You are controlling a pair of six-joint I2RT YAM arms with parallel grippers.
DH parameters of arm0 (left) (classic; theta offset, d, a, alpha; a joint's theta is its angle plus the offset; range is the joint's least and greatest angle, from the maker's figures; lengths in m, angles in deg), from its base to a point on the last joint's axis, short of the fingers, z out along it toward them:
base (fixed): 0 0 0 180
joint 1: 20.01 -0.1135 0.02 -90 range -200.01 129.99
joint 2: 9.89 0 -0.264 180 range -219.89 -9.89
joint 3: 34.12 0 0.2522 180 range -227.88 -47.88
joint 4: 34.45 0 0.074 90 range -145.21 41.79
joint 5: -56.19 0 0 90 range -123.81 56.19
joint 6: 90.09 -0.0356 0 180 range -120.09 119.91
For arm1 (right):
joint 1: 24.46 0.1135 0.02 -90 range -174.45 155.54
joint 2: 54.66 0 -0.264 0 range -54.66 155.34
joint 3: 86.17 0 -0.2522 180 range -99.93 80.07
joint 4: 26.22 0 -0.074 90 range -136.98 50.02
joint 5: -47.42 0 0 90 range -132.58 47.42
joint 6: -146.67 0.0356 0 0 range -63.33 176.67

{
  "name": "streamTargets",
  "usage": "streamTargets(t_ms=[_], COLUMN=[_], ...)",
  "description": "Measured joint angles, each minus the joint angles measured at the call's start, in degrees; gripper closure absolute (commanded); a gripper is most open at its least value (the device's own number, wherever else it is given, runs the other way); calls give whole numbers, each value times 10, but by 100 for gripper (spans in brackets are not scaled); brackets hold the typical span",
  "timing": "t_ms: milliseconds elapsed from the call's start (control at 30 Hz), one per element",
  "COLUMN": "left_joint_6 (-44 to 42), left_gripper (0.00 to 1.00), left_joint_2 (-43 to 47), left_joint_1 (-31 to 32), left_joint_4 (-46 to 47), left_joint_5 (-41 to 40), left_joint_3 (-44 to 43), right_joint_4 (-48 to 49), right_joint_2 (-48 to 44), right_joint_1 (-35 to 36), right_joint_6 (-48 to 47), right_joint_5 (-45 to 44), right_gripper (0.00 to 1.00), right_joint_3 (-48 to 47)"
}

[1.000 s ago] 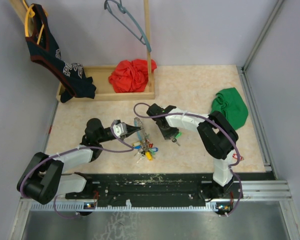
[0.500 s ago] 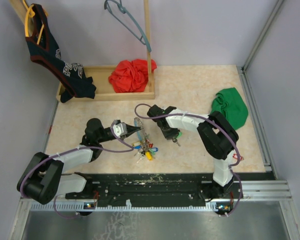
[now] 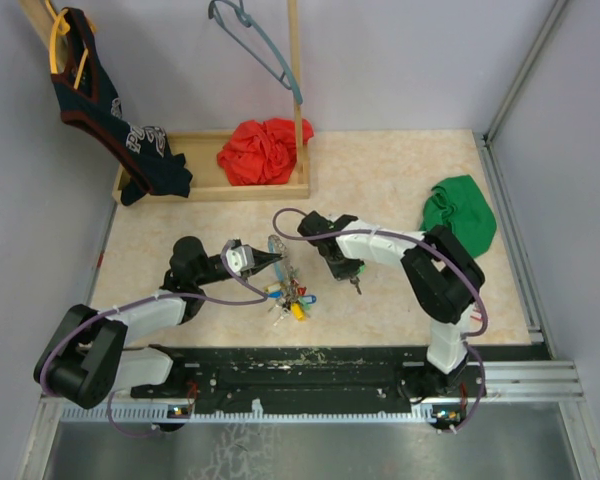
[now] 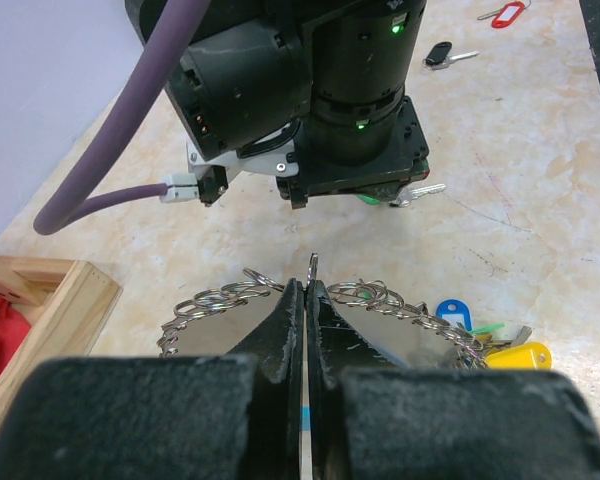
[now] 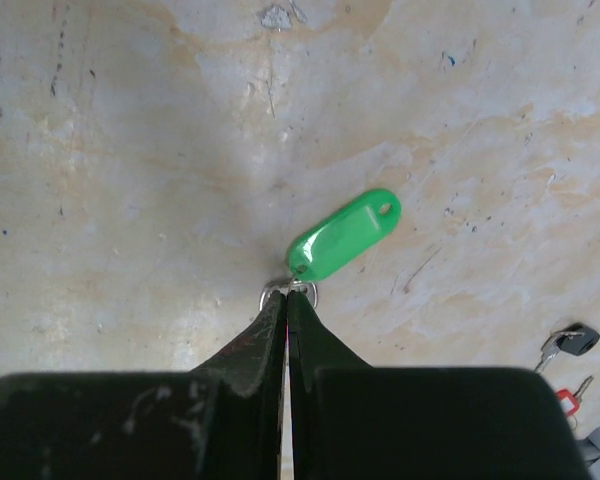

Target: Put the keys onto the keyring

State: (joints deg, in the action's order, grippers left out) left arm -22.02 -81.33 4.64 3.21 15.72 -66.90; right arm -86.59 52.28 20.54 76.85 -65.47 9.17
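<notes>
The left gripper is clamped on the keyring. Just right of the keyring, the right gripper is closed, seemingly pinching the green-tagged key. We judge that threading comes next, which calls for careful alignment.

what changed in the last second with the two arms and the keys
The right gripper closed on the small ring of the green-tagged key, and its arm shifted slightly to the right. The left gripper stayed shut on the keyring, and the bunch of keys beside it did not move.
</notes>
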Motion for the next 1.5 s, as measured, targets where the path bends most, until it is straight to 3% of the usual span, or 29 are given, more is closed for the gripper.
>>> streamTargets(t_ms=[533,1500], left_joint_6=[1,2], left_gripper=[100,100], left_joint_2=[0,0], left_joint_1=[0,0], left_joint_4=[0,1], left_joint_5=[0,0], left_joint_3=[0,0], right_joint_4=[163,193], right_joint_2=[-181,-156], right_joint_1=[-61,-75], right_joint_6=[-50,-45], right_joint_5=[133,135], right_gripper=[100,95], right_joint_3=[167,195])
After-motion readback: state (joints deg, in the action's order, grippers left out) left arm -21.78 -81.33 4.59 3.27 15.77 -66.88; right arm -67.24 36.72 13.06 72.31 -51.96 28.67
